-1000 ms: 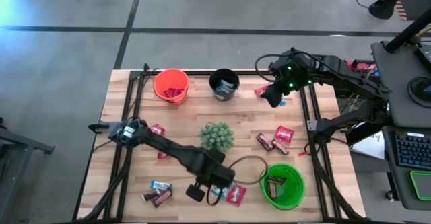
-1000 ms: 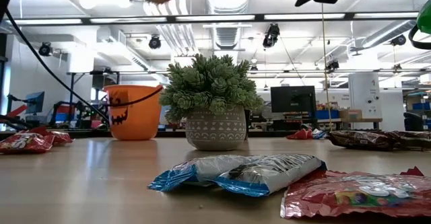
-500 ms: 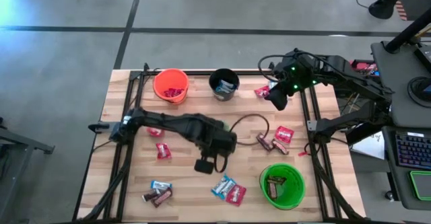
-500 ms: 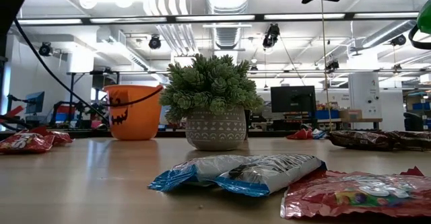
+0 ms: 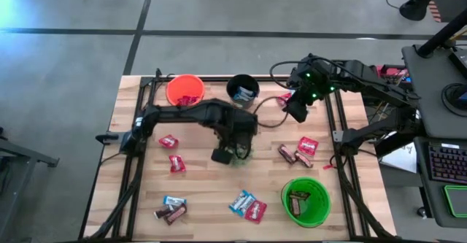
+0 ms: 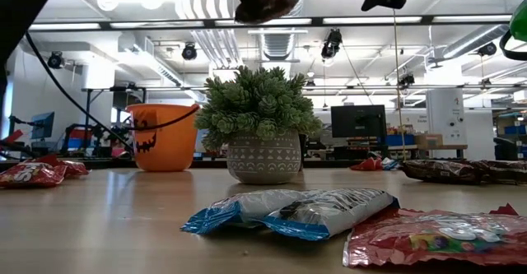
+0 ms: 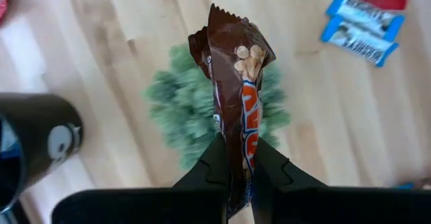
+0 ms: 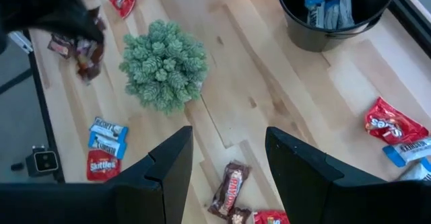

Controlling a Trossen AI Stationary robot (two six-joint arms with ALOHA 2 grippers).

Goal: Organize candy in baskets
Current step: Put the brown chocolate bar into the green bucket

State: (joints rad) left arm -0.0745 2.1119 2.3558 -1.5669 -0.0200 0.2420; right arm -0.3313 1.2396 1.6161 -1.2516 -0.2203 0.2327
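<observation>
My left gripper (image 5: 222, 155) hovers over the spiky potted plant (image 5: 239, 152) in the middle of the table, shut on a dark brown candy bar (image 7: 234, 69). The bar also shows at the top of the low view (image 6: 263, 1). My right gripper (image 5: 297, 109) hangs open and empty above the far right of the table. The orange basket (image 5: 185, 91) and the black basket (image 5: 243, 90) stand at the far edge, and the green basket (image 5: 306, 201) stands near right. Loose candy lies flat on the wood, such as a blue pair (image 5: 241, 201) and a brown bar (image 5: 287, 154). My left gripper pinches one end of the brown bar (image 7: 238, 153) between its two fingers (image 7: 214, 162). The fingers come from above and point steeply down. The bar hangs lengthwise below them, clear of the table and above the plant.
Red candies (image 5: 169, 141) (image 5: 176, 163) lie left of the plant. A blue and a brown bar (image 5: 172, 208) lie near left, and a red one (image 5: 307, 146) lies to the right. More candy (image 5: 283, 98) sits under my right arm. Black rails (image 5: 141, 119) frame the table.
My left gripper has carried the brown bar from the table's near edge toward the far edge and somewhat upward, ending above the plant. It has stayed shut on the bar. The candy on the table has not moved.
</observation>
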